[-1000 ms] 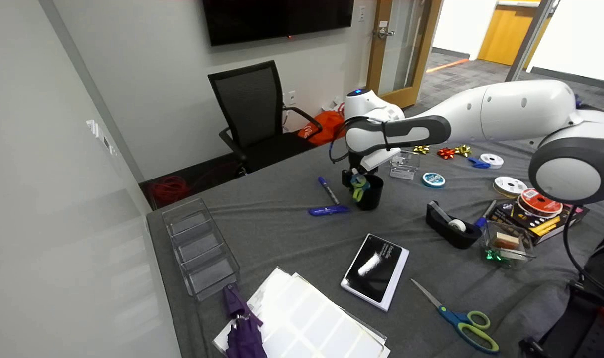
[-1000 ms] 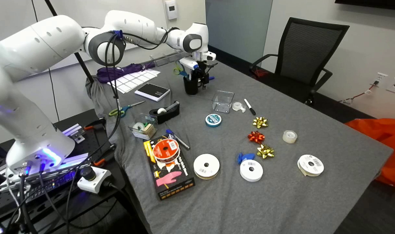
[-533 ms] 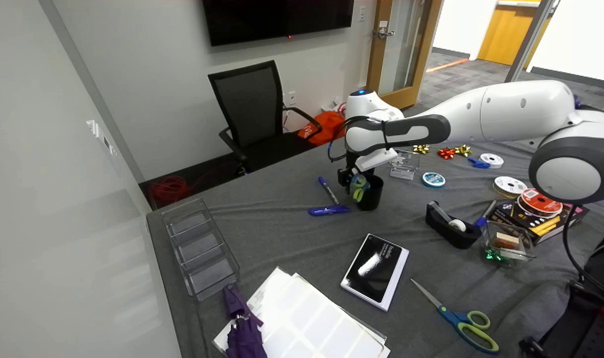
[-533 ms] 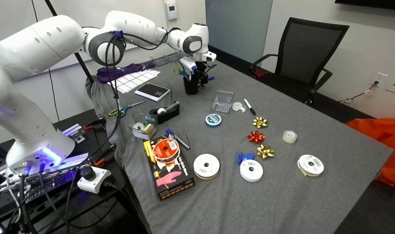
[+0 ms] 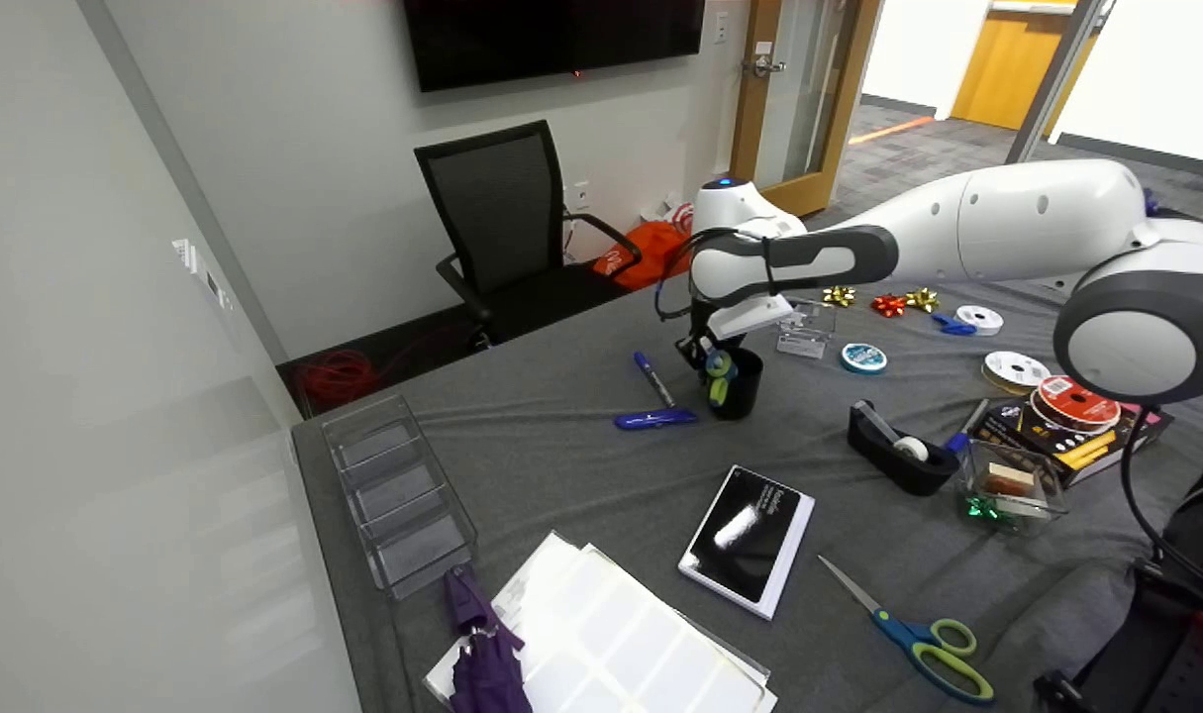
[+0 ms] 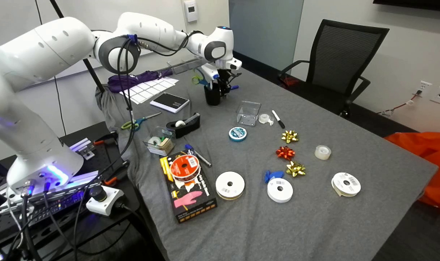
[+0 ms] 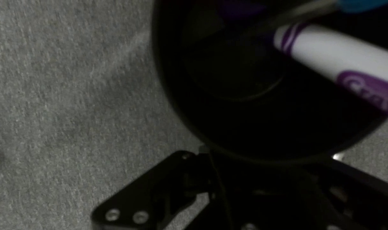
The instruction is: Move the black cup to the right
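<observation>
The black cup (image 5: 747,394) stands upright on the grey-covered table in both exterior views. It holds scissors with blue-green handles (image 6: 198,78) and a white marker with purple bands (image 7: 337,56). In the wrist view the dark inside of the cup (image 7: 261,127) fills the upper right. My gripper (image 7: 258,179) is right against the cup's rim, on the side away from the notebook. Its fingers have come in on a dark part at the cup's side, possibly a handle; deep shadow hides the exact contact. In an exterior view the gripper (image 6: 225,88) is beside the cup.
A blue pen (image 5: 655,420) and a marker (image 5: 652,378) lie beside the cup. Around it are a black notebook (image 5: 748,540), a tape dispenser (image 6: 184,125) and a clear box (image 6: 248,113). Ribbon spools and bows lie farther off.
The gripper's jaws have come together at the cup's side. The scissors in the cup have shifted slightly, and the arm's wrist has moved a little. The cup has stayed nearly in place.
</observation>
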Available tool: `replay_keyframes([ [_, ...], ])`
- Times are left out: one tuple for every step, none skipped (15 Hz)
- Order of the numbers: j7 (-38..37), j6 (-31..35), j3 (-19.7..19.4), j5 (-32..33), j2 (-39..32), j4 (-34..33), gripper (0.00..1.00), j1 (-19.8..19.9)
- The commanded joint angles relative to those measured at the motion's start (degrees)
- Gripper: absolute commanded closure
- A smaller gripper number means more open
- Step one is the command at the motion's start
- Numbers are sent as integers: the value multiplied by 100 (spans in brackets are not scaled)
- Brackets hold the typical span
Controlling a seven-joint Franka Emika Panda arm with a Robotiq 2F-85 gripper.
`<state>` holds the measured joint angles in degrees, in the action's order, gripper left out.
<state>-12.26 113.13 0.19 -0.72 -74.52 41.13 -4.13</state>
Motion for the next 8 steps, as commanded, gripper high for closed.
replay_keyframes([
  [9,111,64,-74,102,283,97,33],
  [-1,98,60,-70,102,277,95,28],
  [-3,96,59,-70,102,273,95,28],
  [-5,70,61,-72,111,266,95,28],
  [5,32,68,-77,128,263,95,29],
  [31,-13,75,-76,162,270,95,30],
  [59,-3,92,-83,199,297,95,27],
  [122,-38,99,-70,253,319,95,28],
])
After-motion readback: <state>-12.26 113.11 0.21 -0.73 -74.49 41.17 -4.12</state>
